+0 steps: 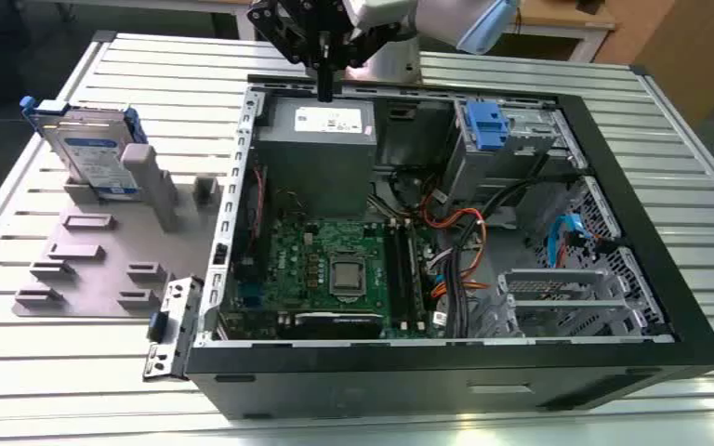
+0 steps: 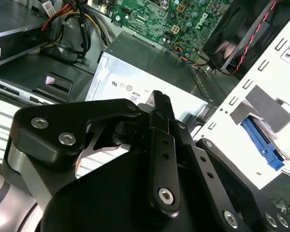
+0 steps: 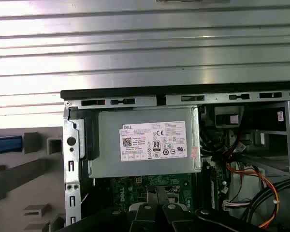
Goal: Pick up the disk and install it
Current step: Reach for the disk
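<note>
The end effector (image 1: 326,93) hangs at the far rim of the open computer case (image 1: 394,376), just above the power supply (image 1: 320,139). Its fingers are drawn together into one narrow bar and nothing is between them.

The disk (image 1: 90,149) is well apart from it, toward the exterior view's left. It stands on its edge in a grey holder (image 1: 109,251) on the table (image 1: 34,372), outside the case.

I judge the disk to be stiff and rather heavy for its size, with smooth metal faces that can slip, and it is sensitive to knocks. The best hold seems to be on the upper part that stands free of the holder, with the pads on the two flat faces and not on the blue plastic rails.

The exterior view gives the disk and the drive cage (image 1: 487,125) with its blue latch together. The first wrist view gives the labelled face of the power supply from straight above. In the second wrist view the fingertips (image 2: 159,99) meet, seen from close by.
</note>
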`<action>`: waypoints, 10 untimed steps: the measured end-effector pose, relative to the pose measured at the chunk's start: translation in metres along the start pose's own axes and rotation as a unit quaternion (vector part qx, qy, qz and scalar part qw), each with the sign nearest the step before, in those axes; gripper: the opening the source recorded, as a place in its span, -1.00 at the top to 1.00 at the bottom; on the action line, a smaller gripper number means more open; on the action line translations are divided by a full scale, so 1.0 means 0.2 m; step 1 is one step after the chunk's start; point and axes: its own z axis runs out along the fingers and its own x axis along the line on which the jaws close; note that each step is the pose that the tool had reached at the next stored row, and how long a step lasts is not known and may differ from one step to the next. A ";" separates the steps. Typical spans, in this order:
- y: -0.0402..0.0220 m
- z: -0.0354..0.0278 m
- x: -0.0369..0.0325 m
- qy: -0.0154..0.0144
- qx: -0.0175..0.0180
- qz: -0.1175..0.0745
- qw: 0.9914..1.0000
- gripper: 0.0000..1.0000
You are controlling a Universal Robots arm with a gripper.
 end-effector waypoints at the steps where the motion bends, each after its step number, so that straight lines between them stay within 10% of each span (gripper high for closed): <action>1: 0.000 0.000 0.000 0.000 0.000 0.000 1.000 0.79; 10: 0.000 0.007 -0.005 0.000 0.000 0.000 1.000 0.79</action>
